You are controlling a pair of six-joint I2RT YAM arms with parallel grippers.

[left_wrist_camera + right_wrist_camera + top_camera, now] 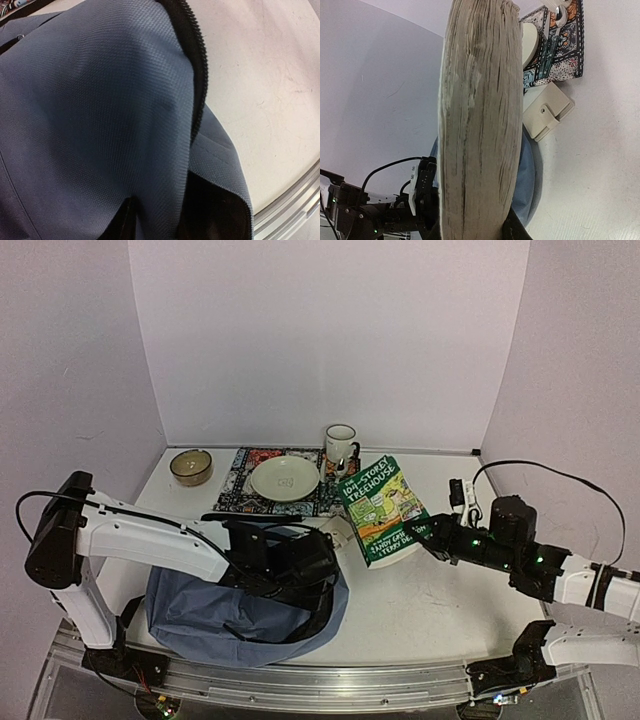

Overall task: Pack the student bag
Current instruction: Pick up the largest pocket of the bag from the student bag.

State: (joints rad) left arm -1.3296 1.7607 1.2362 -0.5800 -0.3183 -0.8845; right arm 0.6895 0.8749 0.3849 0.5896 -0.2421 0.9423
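One bag [230, 615] lies near-left on the table [450, 610] under the left gripper [310, 562], whose fingers seem buried in fabric, so I cannot tell their state, while the right gripper [432, 533] clamps the one book [383, 508].

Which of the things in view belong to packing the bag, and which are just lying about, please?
Part of the job:
bag
book, held in the right gripper

Lying about, it seems:
plate
mug
bowl
patterned mat
beige wallet
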